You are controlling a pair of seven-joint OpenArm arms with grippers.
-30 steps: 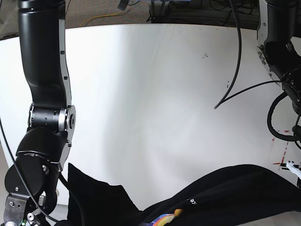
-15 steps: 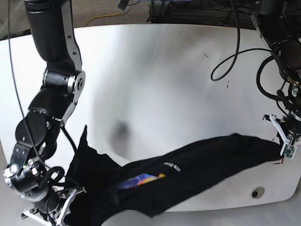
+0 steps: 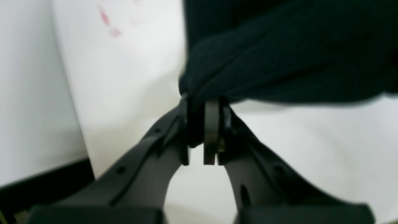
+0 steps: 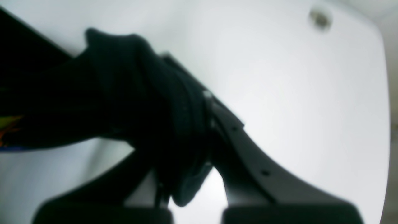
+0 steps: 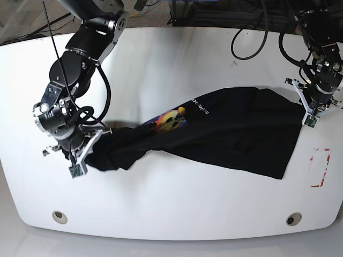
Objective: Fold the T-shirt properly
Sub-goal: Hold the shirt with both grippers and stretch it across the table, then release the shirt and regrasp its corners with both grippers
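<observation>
The T-shirt [image 5: 236, 128] is black, with a yellow-orange print [image 5: 171, 120] and white lettering. It hangs stretched in a band across the middle of the white table [image 5: 177, 59]. At its right end my left gripper [image 5: 310, 110] is shut on a bunched corner. The left wrist view shows that gripper [image 3: 203, 102] pinching the black fabric [image 3: 279, 56] of the T-shirt between its closed tips. My right gripper [image 5: 80, 156] is shut on the shirt's left end. Seen from the right wrist, bunched cloth [image 4: 124, 102] wraps over that gripper [image 4: 186, 99] and hides one finger.
A red tape outline [image 5: 320, 167] marks the table at the right, beside the shirt's hanging lower corner. Two round holes [image 5: 59, 216] [image 5: 291, 219] sit near the front edge. Black cables [image 5: 252, 32] hang at the back right.
Both arms have moved away from the table's front edge, carrying the shirt toward the middle. The cloth is still a broad sheet.
</observation>
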